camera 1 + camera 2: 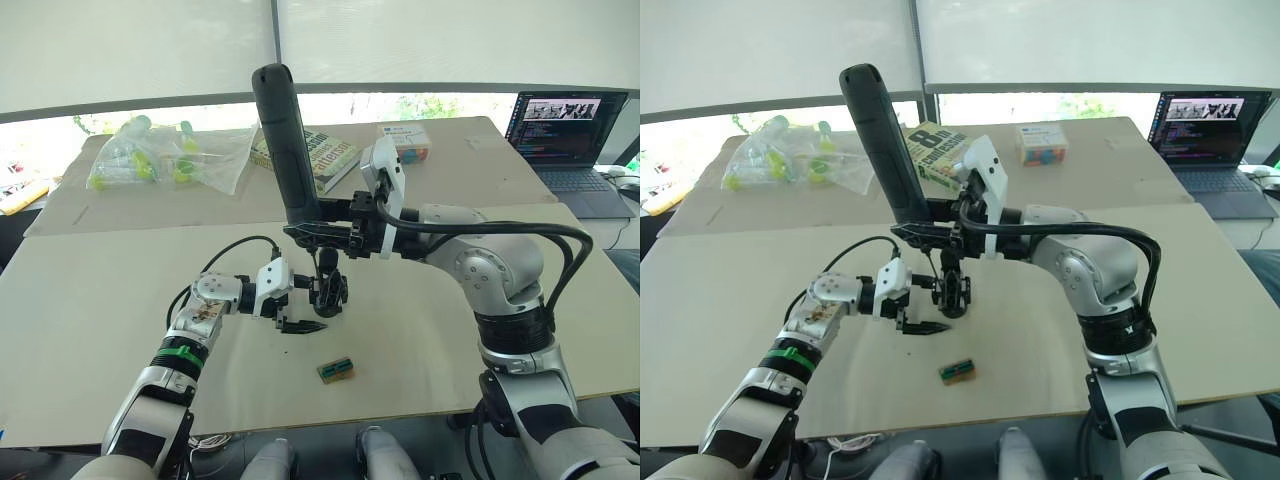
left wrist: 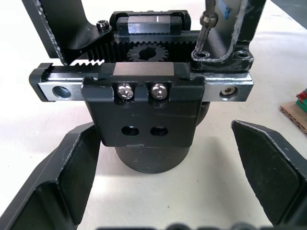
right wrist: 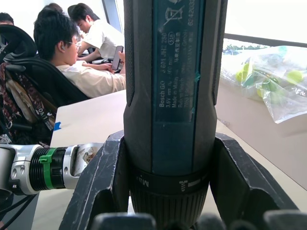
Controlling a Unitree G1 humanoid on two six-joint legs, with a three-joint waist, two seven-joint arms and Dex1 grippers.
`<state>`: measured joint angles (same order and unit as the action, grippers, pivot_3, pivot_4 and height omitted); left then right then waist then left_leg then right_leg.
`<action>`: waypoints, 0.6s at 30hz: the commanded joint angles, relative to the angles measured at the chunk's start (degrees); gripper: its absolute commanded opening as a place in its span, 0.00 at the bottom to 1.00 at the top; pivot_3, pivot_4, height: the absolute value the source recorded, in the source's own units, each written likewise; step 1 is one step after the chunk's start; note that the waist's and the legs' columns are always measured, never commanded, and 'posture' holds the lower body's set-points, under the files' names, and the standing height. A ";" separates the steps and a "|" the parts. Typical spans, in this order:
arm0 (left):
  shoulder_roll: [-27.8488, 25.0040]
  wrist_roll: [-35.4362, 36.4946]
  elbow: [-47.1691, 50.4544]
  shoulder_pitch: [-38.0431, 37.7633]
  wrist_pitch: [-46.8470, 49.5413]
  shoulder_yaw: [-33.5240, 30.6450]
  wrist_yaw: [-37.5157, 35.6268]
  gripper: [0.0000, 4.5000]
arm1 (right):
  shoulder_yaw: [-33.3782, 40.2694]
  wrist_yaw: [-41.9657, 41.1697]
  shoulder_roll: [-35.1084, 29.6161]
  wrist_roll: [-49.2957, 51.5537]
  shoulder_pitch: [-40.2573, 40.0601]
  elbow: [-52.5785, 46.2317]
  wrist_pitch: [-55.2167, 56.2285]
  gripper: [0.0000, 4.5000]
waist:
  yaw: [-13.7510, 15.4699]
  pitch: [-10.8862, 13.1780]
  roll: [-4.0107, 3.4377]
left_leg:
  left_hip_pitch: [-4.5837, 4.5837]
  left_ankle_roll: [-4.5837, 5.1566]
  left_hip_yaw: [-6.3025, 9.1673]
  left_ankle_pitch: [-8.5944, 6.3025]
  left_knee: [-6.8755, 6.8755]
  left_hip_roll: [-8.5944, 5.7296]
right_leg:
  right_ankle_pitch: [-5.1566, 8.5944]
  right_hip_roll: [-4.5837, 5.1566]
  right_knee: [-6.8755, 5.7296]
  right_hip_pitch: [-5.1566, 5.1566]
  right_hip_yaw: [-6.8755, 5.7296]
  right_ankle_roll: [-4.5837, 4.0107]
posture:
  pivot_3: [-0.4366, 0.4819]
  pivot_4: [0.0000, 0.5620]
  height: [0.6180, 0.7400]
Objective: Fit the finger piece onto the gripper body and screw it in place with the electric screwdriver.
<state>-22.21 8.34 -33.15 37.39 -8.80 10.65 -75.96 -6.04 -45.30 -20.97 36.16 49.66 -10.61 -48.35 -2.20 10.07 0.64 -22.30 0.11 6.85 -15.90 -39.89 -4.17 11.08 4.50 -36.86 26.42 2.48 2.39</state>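
Gripping the thick black cylindrical electric screwdriver (image 1: 287,140) by its lower end, the right tool (image 1: 322,232) has both black fingers pressed against the handle's sides, as the right wrist view shows plainly. The handle rises above that tool, leaning a little toward the robot's left, and its thin metal bit (image 2: 203,34) comes down below the tool into a screw hole on the small dark blocky gripper body (image 1: 328,292), which sits on the pale desk (image 1: 90,330) directly under the right tool. The left tool (image 1: 299,312) stands just beside the gripper body, on its left side, with its two black fingers (image 2: 72,177) spread wide apart and flanking the body without touching it. In the left wrist view the body shows a toothed rack, a small gear and two silver screw heads (image 2: 141,89) side by side on its black front block. Nearer the robot than both tools lies a small tan-and-green block (image 1: 337,369). Well beyond the right tool are a clear plastic bag of bottles (image 1: 165,155), a book (image 1: 322,155) and an open laptop (image 1: 566,130).
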 commanded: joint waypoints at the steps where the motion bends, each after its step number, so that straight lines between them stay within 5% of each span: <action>1: -0.28 0.28 1.70 0.10 -0.98 -0.15 -0.10 1.00 | 1.86 0.00 0.60 1.00 1.90 -2.24 1.91 0.42 | 0.00 0.00 0.00 | 0.00 0.00 0.00 0.00 0.00 0.00 | 0.00 0.00 0.00 0.00 0.00 0.00 | 0.48 0.27 1.00; 18: -0.64 0.32 2.06 0.07 -0.81 -0.25 -0.19 1.00 | 2.25 0.62 0.23 1.60 1.86 -2.36 0.43 0.42 | -0.06 0.00 0.00 | 0.00 0.00 0.00 0.00 0.00 0.00 | 0.00 0.00 -0.01 0.00 0.00 0.00 | 0.48 0.27 1.00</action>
<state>-22.30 8.34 -33.15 37.39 -8.80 10.65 -76.00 -6.03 -44.48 -20.60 36.25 49.65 -10.61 -48.42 -2.26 10.07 0.64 -22.30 0.11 6.85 -15.90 -39.89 -4.17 11.08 4.50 -36.87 26.42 2.48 2.39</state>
